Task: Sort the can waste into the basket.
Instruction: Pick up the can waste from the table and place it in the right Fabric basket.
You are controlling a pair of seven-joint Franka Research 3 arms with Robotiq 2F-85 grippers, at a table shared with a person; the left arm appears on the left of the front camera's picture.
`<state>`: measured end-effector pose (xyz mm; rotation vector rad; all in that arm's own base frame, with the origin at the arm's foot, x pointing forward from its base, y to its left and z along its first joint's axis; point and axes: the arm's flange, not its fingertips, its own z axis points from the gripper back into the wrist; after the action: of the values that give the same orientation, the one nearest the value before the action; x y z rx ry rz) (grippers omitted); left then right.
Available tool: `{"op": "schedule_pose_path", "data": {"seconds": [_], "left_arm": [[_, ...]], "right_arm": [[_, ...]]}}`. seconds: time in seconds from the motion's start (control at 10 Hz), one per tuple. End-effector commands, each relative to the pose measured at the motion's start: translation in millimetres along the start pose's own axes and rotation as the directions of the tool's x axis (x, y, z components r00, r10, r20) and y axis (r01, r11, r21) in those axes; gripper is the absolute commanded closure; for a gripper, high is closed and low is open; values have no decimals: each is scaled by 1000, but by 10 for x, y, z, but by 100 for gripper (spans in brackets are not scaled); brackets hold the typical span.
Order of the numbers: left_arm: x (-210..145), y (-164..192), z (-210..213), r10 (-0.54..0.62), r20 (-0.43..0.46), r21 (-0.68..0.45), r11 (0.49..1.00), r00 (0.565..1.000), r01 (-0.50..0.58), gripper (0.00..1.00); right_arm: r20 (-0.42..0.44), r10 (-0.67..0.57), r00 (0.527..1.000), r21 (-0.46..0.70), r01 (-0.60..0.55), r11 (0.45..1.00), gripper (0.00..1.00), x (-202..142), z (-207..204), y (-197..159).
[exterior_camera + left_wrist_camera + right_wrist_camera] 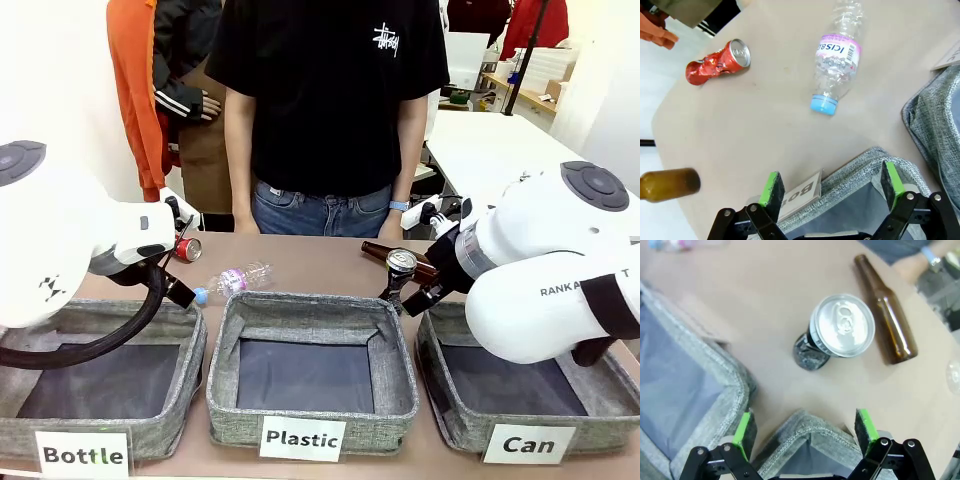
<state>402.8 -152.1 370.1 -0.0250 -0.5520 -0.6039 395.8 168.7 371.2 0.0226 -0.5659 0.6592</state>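
Sorting is just getting started: both cans are lying out on the table [300,255] and nothing is sitting in the Can basket [452,405], which is at 4 o'clock in the front view. I'm keeping my right gripper [804,430] spread wide and empty, hovering by that basket's far corner. My left gripper [832,182] is gaping just as wide with nothing in it, hanging over the Bottle basket [855,172] rim. The black can [837,330] is standing dented, silver top up, at 1 o'clock from my right gripper. A brown glass bottle [887,315] is lying just beside it at its 2 o'clock, and I can't tell if they're touching. The red can [717,62] is lying on its side at 10 o'clock from my left gripper, well apart from the Can basket. My guess is I'm going for the black can first. That means reaching forward, dropping down, straddling the crushed body without bumping the bottle, closing, lifting and pulling back toward 6 o'clock over the basket. The right wrist view is separating can from bottle, where the front view is overlapping them. The left wrist view is adding a plastic bottle [835,55] at 12 o'clock and a second brown bottle [667,185] at 9 o'clock. The front view is giving me the readable labels.
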Motion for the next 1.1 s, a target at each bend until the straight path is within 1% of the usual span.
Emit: {"op": "schedule_pose_path", "data": {"seconds": [0.0, 1.0], "left_arm": [[0, 0, 1, 0, 0, 0, 1000, 1000, 0, 0], [0, 0, 1, 0, 0, 0, 1000, 1000, 0, 0]], "right_arm": [[0, 0, 1000, 0, 0, 1000, 0, 0, 0, -1], [0, 0, 1000, 0, 0, 1000, 0, 0, 0, -1]]}}
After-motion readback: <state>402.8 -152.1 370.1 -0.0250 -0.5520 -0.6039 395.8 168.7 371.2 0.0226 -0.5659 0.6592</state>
